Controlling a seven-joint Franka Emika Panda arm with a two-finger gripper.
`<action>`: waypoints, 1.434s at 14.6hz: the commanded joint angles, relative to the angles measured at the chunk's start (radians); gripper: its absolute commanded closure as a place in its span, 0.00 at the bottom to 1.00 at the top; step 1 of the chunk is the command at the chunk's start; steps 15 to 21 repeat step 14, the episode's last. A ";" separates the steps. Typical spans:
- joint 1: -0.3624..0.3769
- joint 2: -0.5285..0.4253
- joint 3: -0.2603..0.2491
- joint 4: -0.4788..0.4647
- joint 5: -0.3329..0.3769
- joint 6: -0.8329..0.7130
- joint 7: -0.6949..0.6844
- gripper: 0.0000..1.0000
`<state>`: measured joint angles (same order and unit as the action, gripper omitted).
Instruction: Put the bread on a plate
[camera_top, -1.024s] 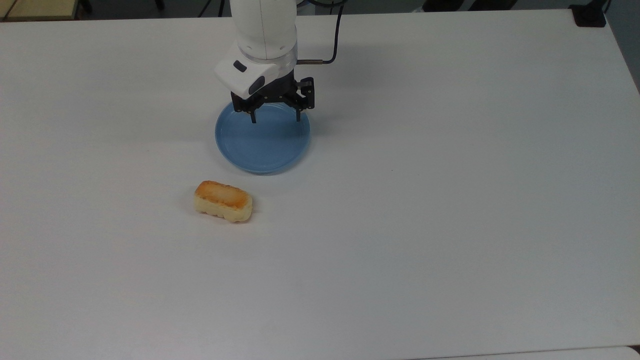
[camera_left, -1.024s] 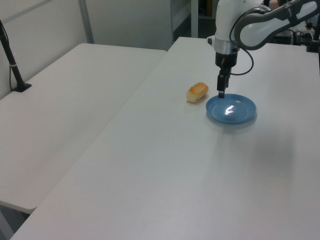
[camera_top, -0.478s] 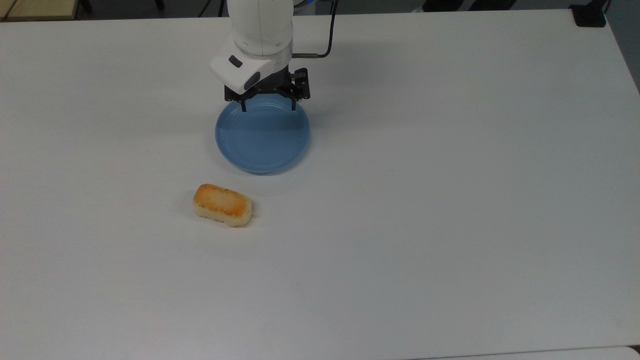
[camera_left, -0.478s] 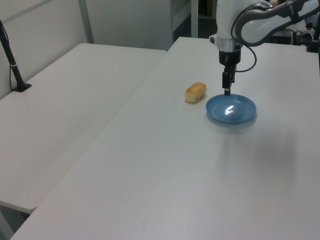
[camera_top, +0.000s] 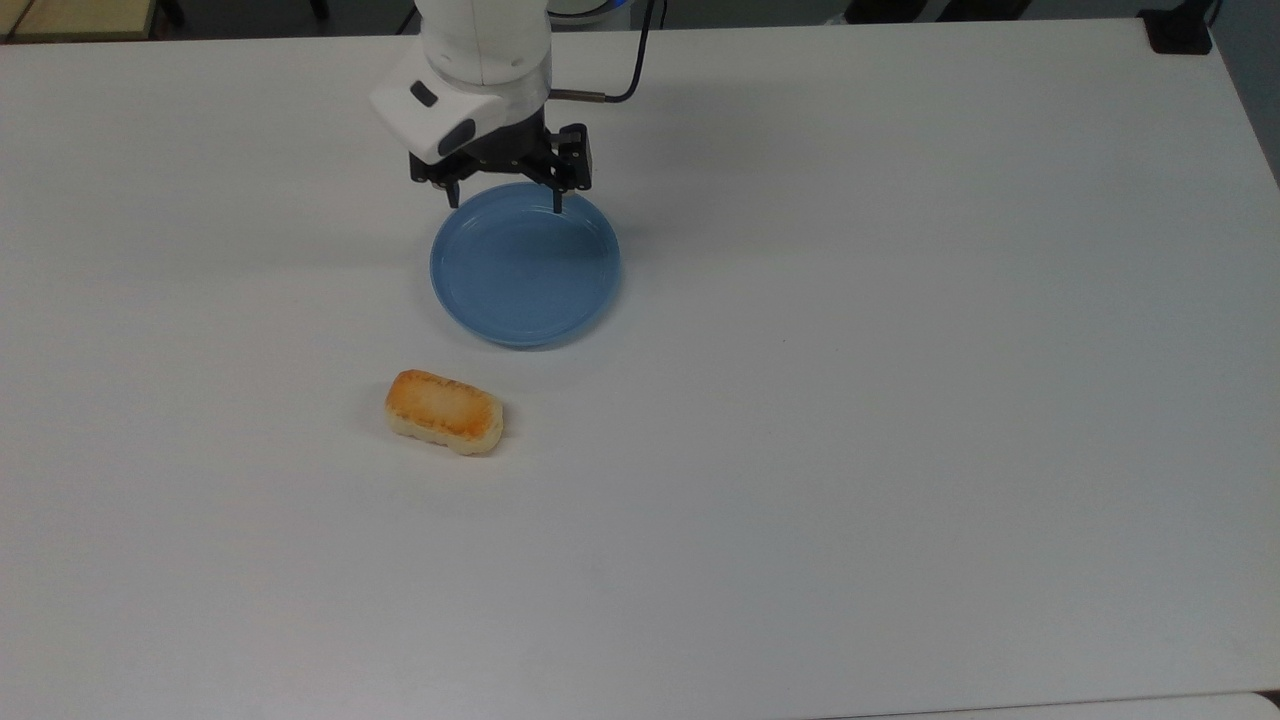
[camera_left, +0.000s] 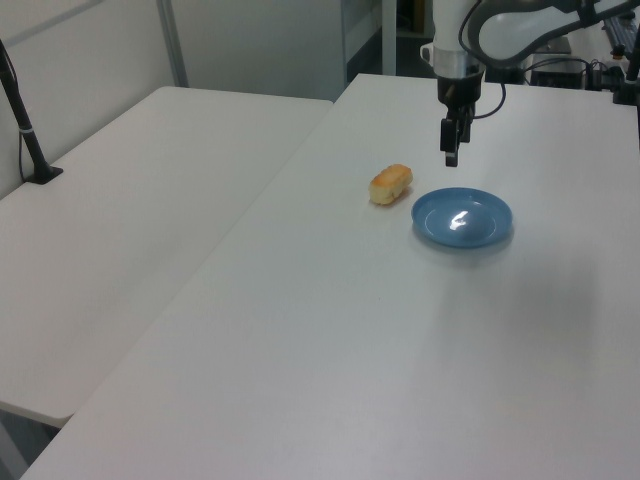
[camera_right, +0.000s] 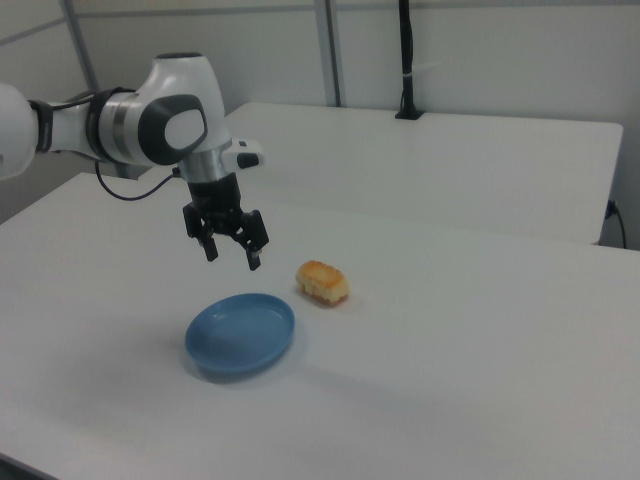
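The gripper (camera_top: 505, 204) (camera_right: 231, 253) (camera_left: 451, 158) hangs in the air above the white table (camera_top: 900, 400), fingers spread apart and holding nothing. Directly beneath it, at the rim nearest the arm, lies the plate (camera_top: 525, 265) (camera_right: 241, 335) (camera_left: 462, 218), light blue and bare. Farther out, past the plate's opposite edge and apart from it, the bread (camera_top: 444, 412) (camera_right: 323, 282) (camera_left: 391, 184) rests on the table, browned face up. A second white table (camera_right: 450, 160) (camera_left: 120, 220) stands beyond.
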<state>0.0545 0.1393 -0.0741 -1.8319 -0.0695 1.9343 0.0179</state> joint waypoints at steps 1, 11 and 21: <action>-0.013 -0.011 -0.003 0.101 -0.035 -0.119 0.051 0.00; -0.042 -0.024 0.011 0.217 -0.026 -0.221 0.054 0.00; -0.041 -0.024 0.011 0.217 -0.032 -0.219 0.054 0.00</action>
